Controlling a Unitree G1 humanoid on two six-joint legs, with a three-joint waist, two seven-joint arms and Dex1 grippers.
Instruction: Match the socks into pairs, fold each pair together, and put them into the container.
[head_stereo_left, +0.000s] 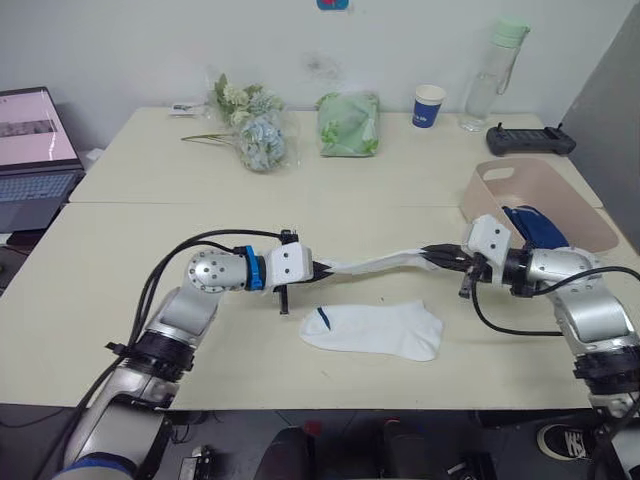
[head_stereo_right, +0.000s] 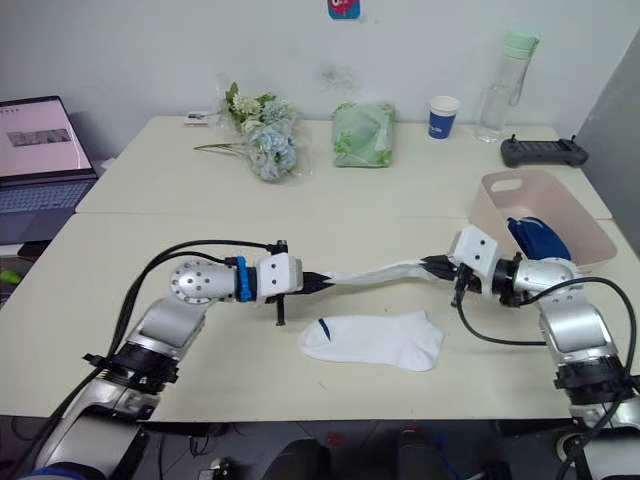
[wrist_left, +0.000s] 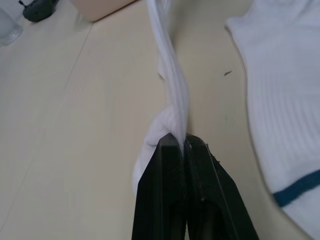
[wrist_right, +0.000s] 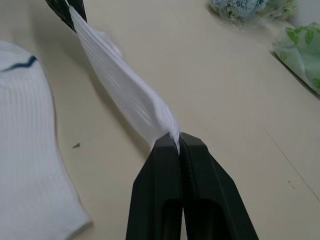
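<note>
A white sock (head_stereo_left: 378, 264) hangs stretched above the table between my two grippers. My left gripper (head_stereo_left: 322, 269) is shut on one end of it, and my right gripper (head_stereo_left: 432, 254) is shut on the other end. Just in front of it a second white sock (head_stereo_left: 374, 330) with a dark stripe lies flat on the table. The pale pink container (head_stereo_left: 527, 200) stands at the right behind my right arm, with dark navy socks (head_stereo_left: 530, 226) inside. The wrist views show the stretched sock (wrist_left: 172, 95) pinched between my left fingers (wrist_left: 165, 170) and its other end (wrist_right: 130, 95) between my right fingers (wrist_right: 167, 160).
At the back of the table lie a flower bunch (head_stereo_left: 252, 125), a pale green bag (head_stereo_left: 348, 123), a blue-and-white paper cup (head_stereo_left: 428, 105), a water bottle (head_stereo_left: 493, 75) and a black controller (head_stereo_left: 529, 139). A laptop (head_stereo_left: 35, 160) stands at the far left.
</note>
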